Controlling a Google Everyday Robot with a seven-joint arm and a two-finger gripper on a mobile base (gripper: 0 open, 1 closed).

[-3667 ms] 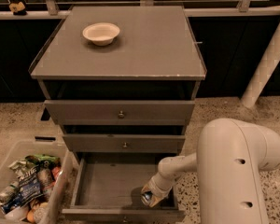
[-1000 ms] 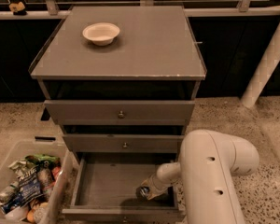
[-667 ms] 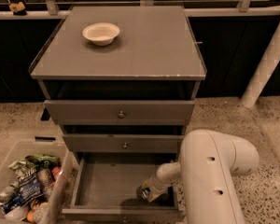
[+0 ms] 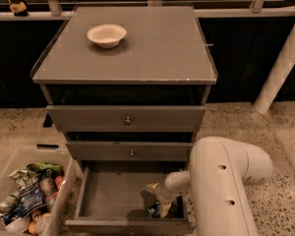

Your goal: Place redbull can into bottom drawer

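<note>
The bottom drawer (image 4: 113, 195) is pulled open below two shut grey drawers. My gripper (image 4: 156, 196) reaches down into its front right corner from the white arm (image 4: 221, 181) on the right. The redbull can (image 4: 153, 211), blue and silver, shows just under the gripper, low against the drawer floor near the front wall. The gripper's body hides most of the can, but the gripper is open and not holding it.
A cream bowl (image 4: 106, 35) sits on the cabinet top. A clear bin (image 4: 24, 155) of snack packets (image 4: 32, 193) stands on the floor left of the drawer. A white pillar (image 4: 282, 58) rises at the right. The arm's bulky elbow fills the lower right.
Since 3.7 s ago the arm's elbow has swung left and nearer, and the gripper with the can has sunk lower in the drawer. The gripper has opened over the last second.
</note>
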